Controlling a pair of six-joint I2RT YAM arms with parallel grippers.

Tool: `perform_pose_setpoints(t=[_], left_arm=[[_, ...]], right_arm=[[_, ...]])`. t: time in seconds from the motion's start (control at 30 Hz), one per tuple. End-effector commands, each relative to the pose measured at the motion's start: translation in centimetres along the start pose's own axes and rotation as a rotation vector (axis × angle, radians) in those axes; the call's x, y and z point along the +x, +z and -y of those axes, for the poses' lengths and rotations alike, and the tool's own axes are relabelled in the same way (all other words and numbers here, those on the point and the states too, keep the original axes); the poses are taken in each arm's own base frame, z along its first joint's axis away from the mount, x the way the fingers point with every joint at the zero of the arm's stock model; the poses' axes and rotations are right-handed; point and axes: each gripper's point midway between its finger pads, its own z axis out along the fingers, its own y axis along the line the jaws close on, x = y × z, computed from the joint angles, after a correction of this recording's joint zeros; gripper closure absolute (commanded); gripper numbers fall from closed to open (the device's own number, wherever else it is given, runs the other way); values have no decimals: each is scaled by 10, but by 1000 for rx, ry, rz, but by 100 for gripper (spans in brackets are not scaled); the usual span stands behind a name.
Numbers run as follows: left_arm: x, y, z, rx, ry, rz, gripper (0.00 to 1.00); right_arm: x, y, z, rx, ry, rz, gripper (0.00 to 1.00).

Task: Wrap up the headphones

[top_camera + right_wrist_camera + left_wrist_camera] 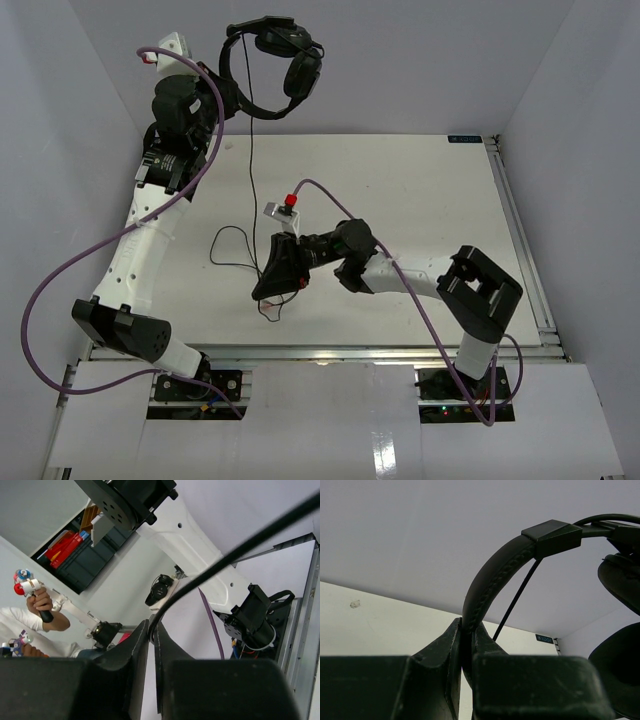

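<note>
Item: headphones [275, 65], black, over-ear, one set, held off the table [430, 200]. Left gripper [467, 635]: closed tight on the padded headband [490, 580], which arches up and away from the fingers, ear cups hanging beyond the gripper to its right. Cable [251, 160]: thin, black, dropping from the headphones below the left gripper straight to the right gripper, then on to a slack loop on the table. Right gripper: fingers nearly together with the cable pinched between them, the strand leaving its tips upward and away. Relation for the coming move: from the right gripper the headphones lie above and beyond, towards the left arm, with the cable's long axis running between the two grippers. The right arm is nearer the loose end, so it looks the likelier one to lead the winding.
</note>
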Motion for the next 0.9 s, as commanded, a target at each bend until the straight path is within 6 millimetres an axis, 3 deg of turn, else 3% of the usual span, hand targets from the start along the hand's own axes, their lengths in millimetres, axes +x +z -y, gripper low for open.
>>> perform_pose_setpoints(t=[0.0,0.13,0.27,0.3,0.37,0.4,0.47,0.6,0.77,0.87], left_arm=[[-37,-15,4,4,-2,105,100],[-35,-13,-5,-33,38,110,100],[-24,-5,-26,-110,140,106,100],[-20,-2,-34,-139,164,104,100],[-6,5,-48,-177,223,83,100],[1,8,-56,-200,240,73,100],[8,10,-68,-228,279,66,100],[17,13,-75,-219,278,41,100],[25,15,-78,-224,291,13,100],[37,18,-85,-238,292,-9,100]], right_arm=[[-23,-11,-83,-237,-459,108,92],[-23,-24,-78,-169,-562,20,92],[-25,-65,-13,141,-396,-127,92],[-29,-79,3,244,-400,-150,92],[-40,-110,27,485,-577,-248,92],[-60,-123,29,599,-741,-281,92],[-57,-149,32,754,-767,-367,92],[-80,-189,27,984,-895,-435,92],[-84,-197,20,1018,-940,-470,92],[-84,-191,18,984,-931,-517,92]])
